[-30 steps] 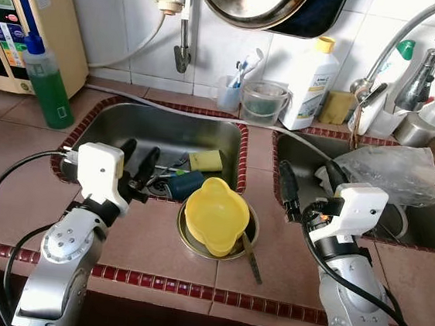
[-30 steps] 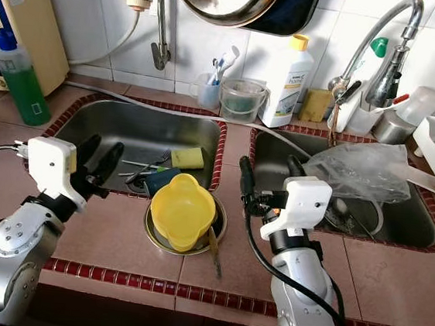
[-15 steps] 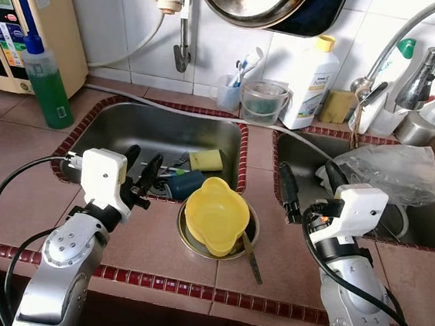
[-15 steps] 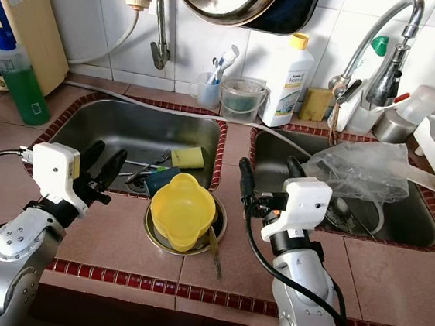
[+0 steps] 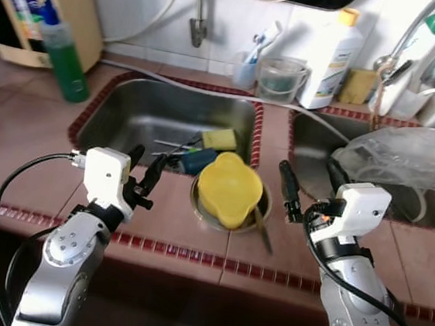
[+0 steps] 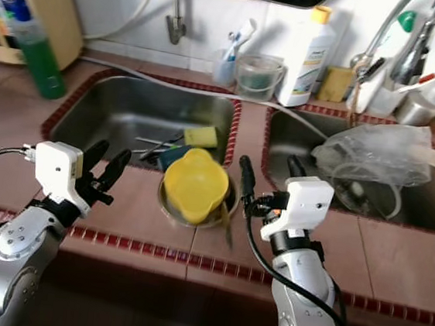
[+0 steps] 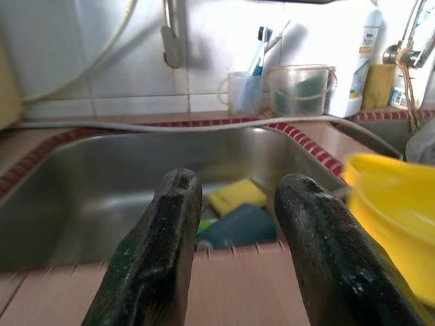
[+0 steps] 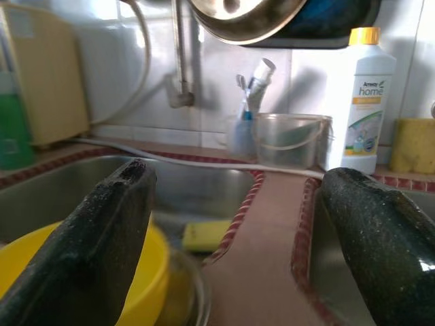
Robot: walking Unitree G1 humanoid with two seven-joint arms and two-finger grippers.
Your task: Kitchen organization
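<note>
Both grippers, left gripper [image 5: 143,177] and right gripper [image 5: 308,192], spread, empty. Yellow bowl [image 5: 229,189] frame centre, not the target now; backing away from it, utensil [image 5: 262,228] alongside.

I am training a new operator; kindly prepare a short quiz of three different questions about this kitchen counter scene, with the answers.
1. True or false: the yellow bowl sits inside a metal dish on the counter in front of the left sink.
2. Multiple choice: what lies in the right sink? A) a crumpled clear plastic bag B) a frying pan C) a green bottle
3. Fill in: the yellow sponge lies in the ____ sink.

Key:
1. True. It rests in the dish, in front of the left sink.
2. A. The plastic bag lies there; the green bottle stands on the counter at far left.
3. Left, beside a dark blue item.
</note>
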